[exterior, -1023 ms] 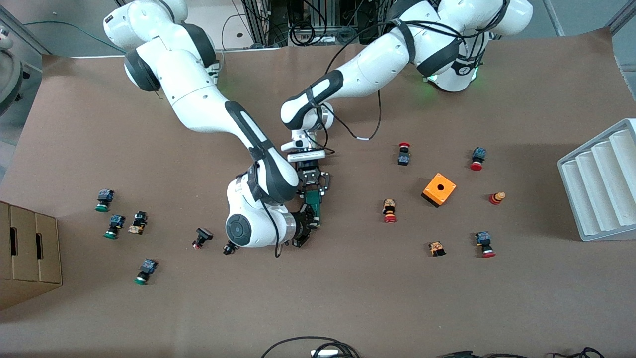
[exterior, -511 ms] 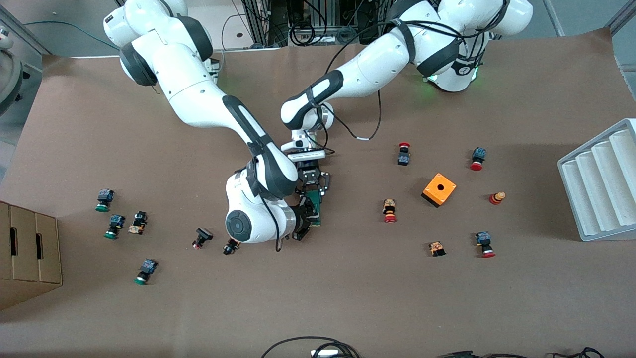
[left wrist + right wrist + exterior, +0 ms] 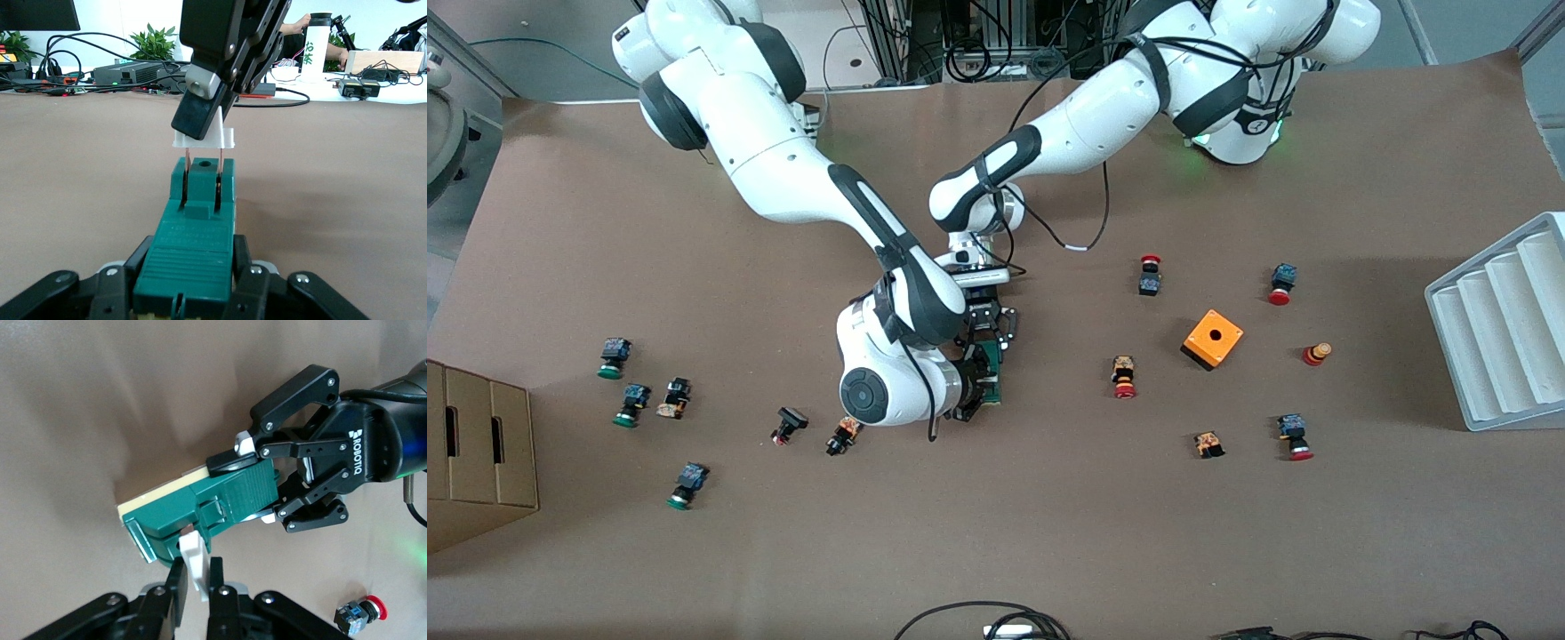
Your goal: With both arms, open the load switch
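Dark-green load switch (image 3: 992, 374) sits mid-table, clamped at one end by the left gripper (image 3: 987, 333), while the right gripper (image 3: 976, 389) pinches its white tab (image 3: 204, 138), pulled out on two thin pins. Since a second ago the right arm's wrist has edged toward the left arm's gripper, uncovering a small button (image 3: 843, 436). Brown paper covers the table (image 3: 1049, 533); cables and plants line the room's edge. One orange box (image 3: 1213, 339), one white rack (image 3: 1503, 329).

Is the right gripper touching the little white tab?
Touching: in the right wrist view, the right gripper fingers pinch the white tab on the load switch.
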